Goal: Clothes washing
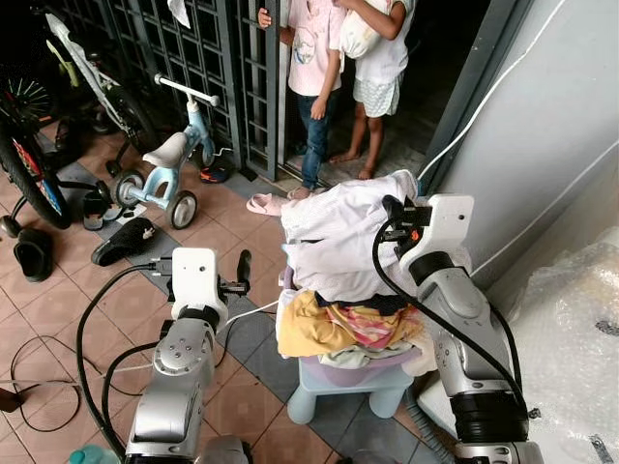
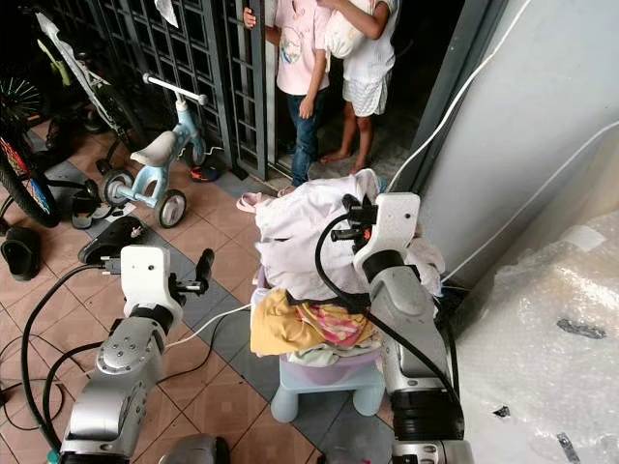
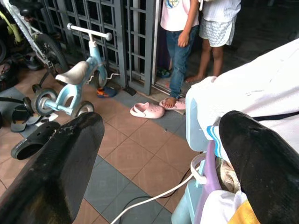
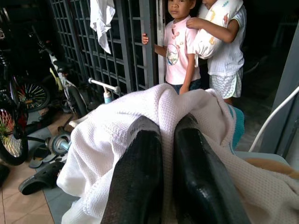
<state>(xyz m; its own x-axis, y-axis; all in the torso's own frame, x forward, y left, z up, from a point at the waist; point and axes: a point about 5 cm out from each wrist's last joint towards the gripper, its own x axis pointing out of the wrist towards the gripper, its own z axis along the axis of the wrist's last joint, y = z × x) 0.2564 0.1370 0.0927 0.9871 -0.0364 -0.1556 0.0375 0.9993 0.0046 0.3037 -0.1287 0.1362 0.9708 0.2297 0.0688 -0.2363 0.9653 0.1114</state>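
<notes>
The right gripper [image 4: 166,172] is clenched on a white cloth [image 1: 338,232] atop the laundry pile [image 1: 348,324]; the left gripper [image 3: 159,172] hangs released beside it.

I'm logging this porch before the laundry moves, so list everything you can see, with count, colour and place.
White cloth: one, white, top of the laundry pile.
Laundry pile: one, yellow, pink and mixed, in the basket.
Basket: one, pale lilac and blue, between the arms.
Balance bike: one, light blue, left by the gate.
Gate: one, dark metal, behind.
Bicycles: at least two, far left.
Pink slippers: a pair, by the doorway.
Black shoes: several, left floor.
Cables: black and white, floor.
People: two, in the doorway.
Left gripper: open, beside the basket.
Right gripper: shut on white cloth.
</notes>
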